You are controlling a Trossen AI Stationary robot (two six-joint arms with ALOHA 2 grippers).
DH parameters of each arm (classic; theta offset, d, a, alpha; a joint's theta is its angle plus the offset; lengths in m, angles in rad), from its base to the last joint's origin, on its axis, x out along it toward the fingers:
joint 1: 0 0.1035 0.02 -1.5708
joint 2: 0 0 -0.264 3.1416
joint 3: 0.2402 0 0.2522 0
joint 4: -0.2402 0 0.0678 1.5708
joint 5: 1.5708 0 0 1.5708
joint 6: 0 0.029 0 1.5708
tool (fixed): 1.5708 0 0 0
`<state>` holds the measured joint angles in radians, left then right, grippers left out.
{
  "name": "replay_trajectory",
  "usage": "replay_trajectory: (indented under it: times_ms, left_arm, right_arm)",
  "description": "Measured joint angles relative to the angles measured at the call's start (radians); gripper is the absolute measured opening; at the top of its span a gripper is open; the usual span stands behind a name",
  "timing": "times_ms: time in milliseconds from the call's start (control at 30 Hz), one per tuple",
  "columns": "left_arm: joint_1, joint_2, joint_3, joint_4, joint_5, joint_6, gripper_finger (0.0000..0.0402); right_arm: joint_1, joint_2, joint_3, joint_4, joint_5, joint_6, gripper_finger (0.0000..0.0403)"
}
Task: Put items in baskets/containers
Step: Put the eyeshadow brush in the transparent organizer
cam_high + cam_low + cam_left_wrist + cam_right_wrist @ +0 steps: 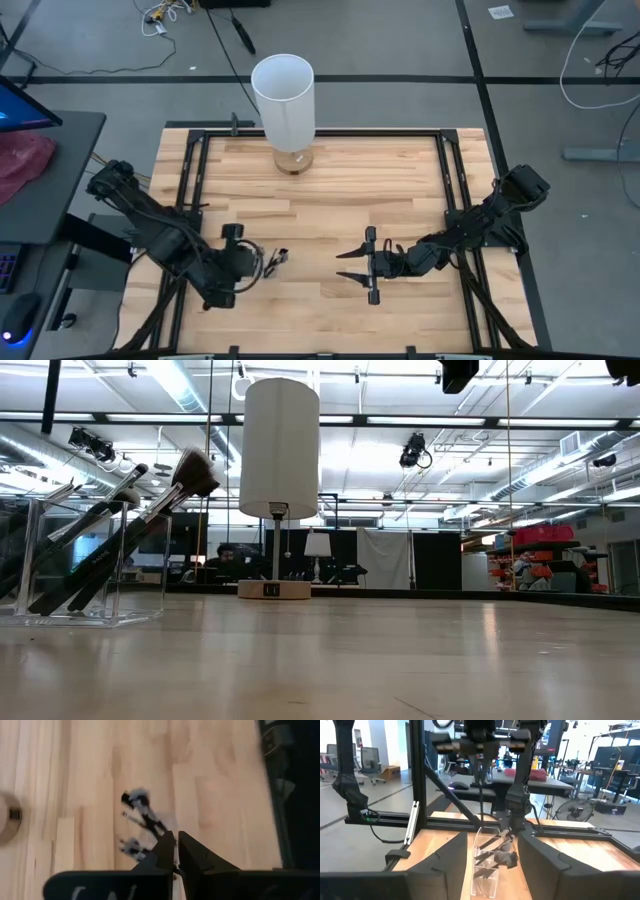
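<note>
Brushes (110, 535) leaned bristles-up in the clear container (85, 565), which stood on the tabletop (330, 200) between the two claws, just ahead of the left claw (262, 262) and well apart from the right claw (352, 266). Left claw's fingers (165, 851) were pressed together and gripped nothing, its tips well above the container. Right claw hung high over the tabletop with its fingers (547, 860) spread wide and nothing between them, pointing at the container, and a white lamp (283, 100) stood far beyond both.
</note>
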<state>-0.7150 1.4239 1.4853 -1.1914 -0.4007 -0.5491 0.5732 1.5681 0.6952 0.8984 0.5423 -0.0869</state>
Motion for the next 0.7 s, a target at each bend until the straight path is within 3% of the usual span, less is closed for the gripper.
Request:
replay_trajectory:
  times_ms: [167,367,700]
  left_arm:
    - [0.027,0.0,-0.087,0.018,0.018,-0.032,0.0017]
    - [0.112,0.0,-0.221,0.054,0.108,-0.063,0.0012]
    - [0.255,0.001,-0.369,0.253,0.346,0.016,0.0016]
  right_arm:
    - [0.0,0.0,0.0,-0.001,0.0,0.005,0.0168]
    - [0.0,0.0,0.0,-0.012,0.0,0.026,0.0162]
    - [0.0,0.0,0.0,-0.011,0.0,0.03,0.0162]
